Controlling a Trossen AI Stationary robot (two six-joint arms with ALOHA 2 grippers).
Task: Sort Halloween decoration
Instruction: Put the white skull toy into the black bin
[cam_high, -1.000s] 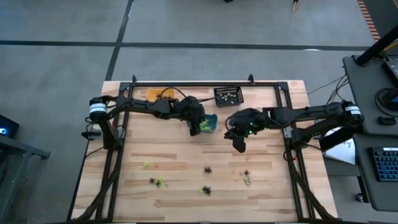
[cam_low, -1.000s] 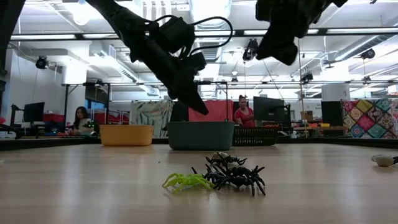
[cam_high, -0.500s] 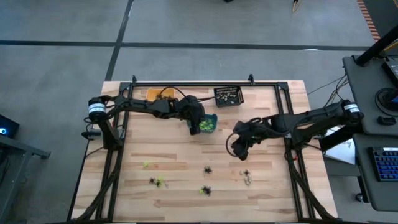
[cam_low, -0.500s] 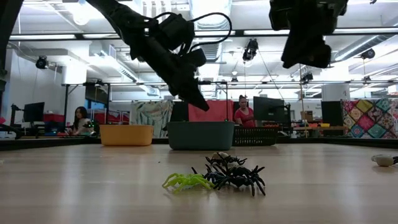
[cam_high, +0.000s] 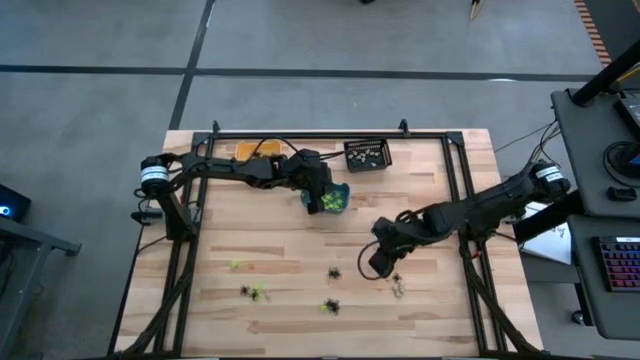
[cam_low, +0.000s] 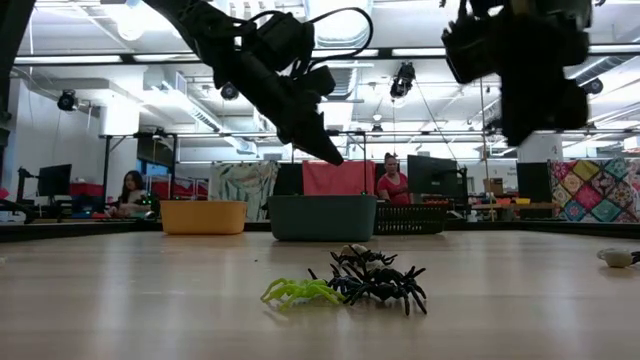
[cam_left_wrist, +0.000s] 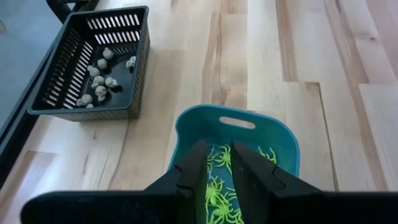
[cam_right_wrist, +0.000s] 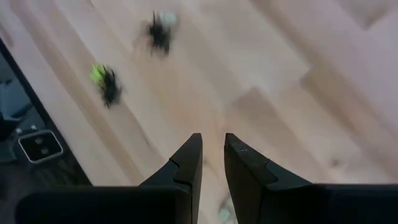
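Tiny spider trinkets lie loose on the near half of the table: a lime green one (cam_high: 236, 265), a black and green pair (cam_high: 252, 292), a black one (cam_high: 333, 272), a green and black pair (cam_high: 330, 306), and a black one with a pale one (cam_high: 398, 284). My left gripper (cam_high: 318, 192) (cam_left_wrist: 217, 163) hangs over the teal bin (cam_high: 338, 198); its fingers stand a little apart with nothing between them. My right gripper (cam_high: 378, 262) (cam_right_wrist: 212, 149) hovers above the wood beside the black spider, narrowly open and empty. The right wrist view shows two spider pairs (cam_right_wrist: 160, 30) (cam_right_wrist: 106, 81) ahead of it.
The teal bin (cam_left_wrist: 233, 118) holds green spiders (cam_left_wrist: 219, 193). The black slotted bin (cam_left_wrist: 93, 62) (cam_high: 367, 153) holds pale trinkets. The orange bin (cam_high: 255, 150) sits at the far edge, left of it. Dark frame rails run along both table sides. People sit in the room beyond.
My right gripper has swung from beside the teal bin toward the table's near edge, ending over the loose spiders near the middle right. My left gripper has risen slightly over the teal bin. The trinkets on the table have stayed put.
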